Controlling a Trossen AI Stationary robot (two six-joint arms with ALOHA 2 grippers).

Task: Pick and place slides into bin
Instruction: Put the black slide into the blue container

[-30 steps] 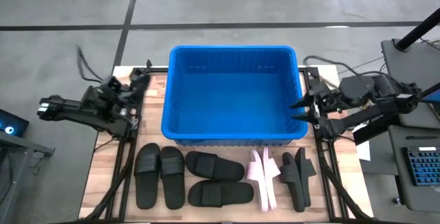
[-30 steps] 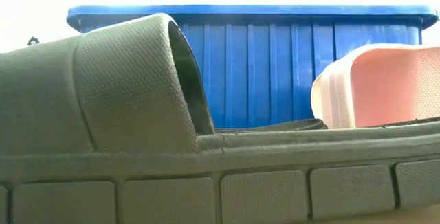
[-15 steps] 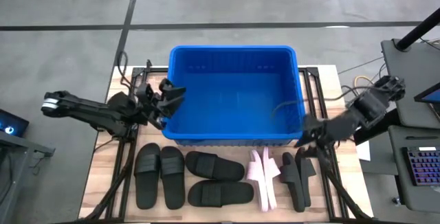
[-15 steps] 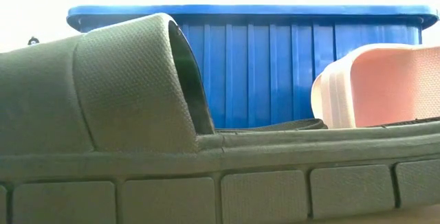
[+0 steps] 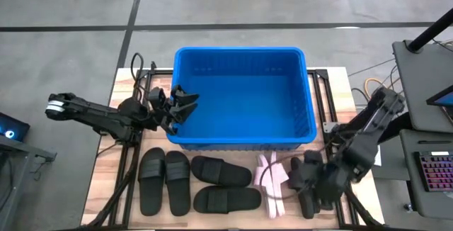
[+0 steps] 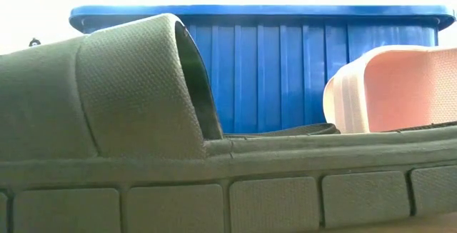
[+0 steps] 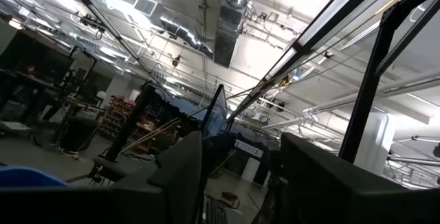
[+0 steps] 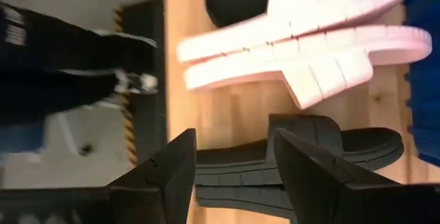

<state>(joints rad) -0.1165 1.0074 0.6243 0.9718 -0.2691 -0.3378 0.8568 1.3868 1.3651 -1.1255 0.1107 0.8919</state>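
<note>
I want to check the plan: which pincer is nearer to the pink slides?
The right. The right pincer hangs just beside the pink slides, over black ones. The left pincer is far off, at the bin rim.

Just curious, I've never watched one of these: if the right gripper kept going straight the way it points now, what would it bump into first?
Most likely the black slides standing on edge beside the pink pair: the right gripper, open, points straight at them.

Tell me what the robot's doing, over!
Right gripper jaws open, above black slides beside pink pair. Left gripper at bin edge, holding nothing. Bin empty. Nothing blocking.
</note>
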